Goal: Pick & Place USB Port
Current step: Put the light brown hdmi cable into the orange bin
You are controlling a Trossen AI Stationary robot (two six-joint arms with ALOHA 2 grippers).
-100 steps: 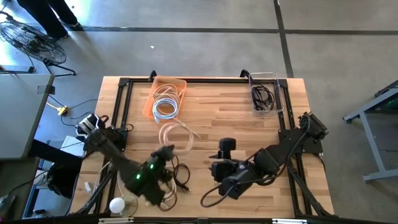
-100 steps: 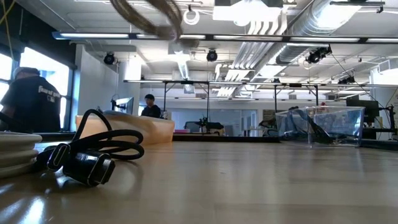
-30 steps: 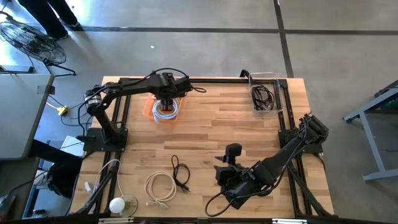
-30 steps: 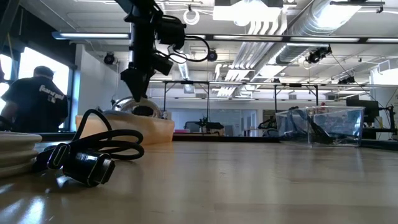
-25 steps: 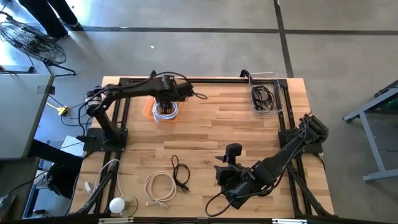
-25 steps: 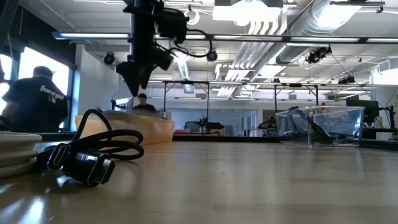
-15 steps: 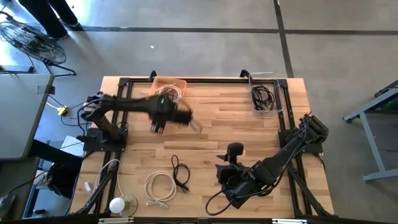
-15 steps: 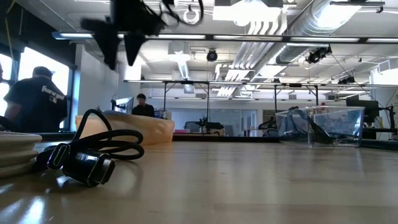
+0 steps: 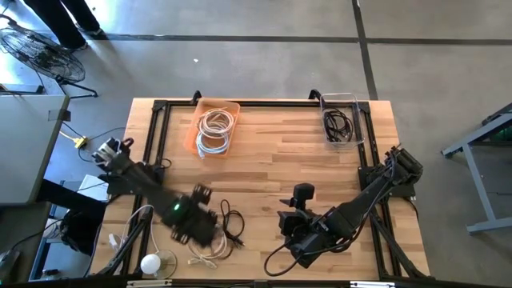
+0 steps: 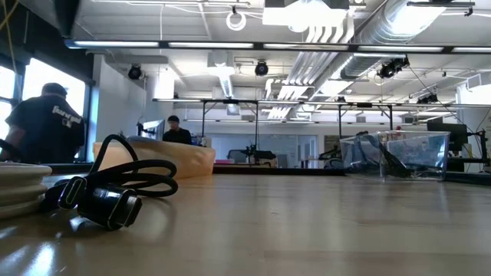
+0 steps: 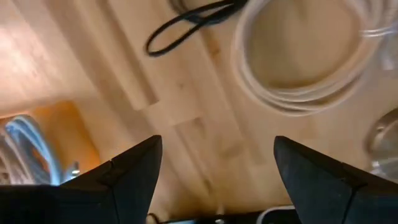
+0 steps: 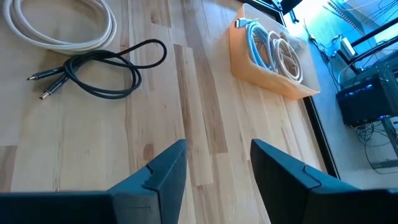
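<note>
A pale wooden plank bench [image 9: 272, 160] carries an orange tray [image 9: 211, 122] holding coiled white cables [image 9: 214, 130] and a clear plastic bin [image 9: 342, 120] holding dark cables. A thin black USB cable [image 9: 230, 221], loosely looped, lies near the front edge just beside a coiled white cable [image 9: 210, 250]. The left gripper [image 9: 196, 228], which was over the orange tray a moment ago, now hovers above that coil, fingers spread and empty. The right gripper [image 9: 298, 194] waits nearby, also open.
</note>
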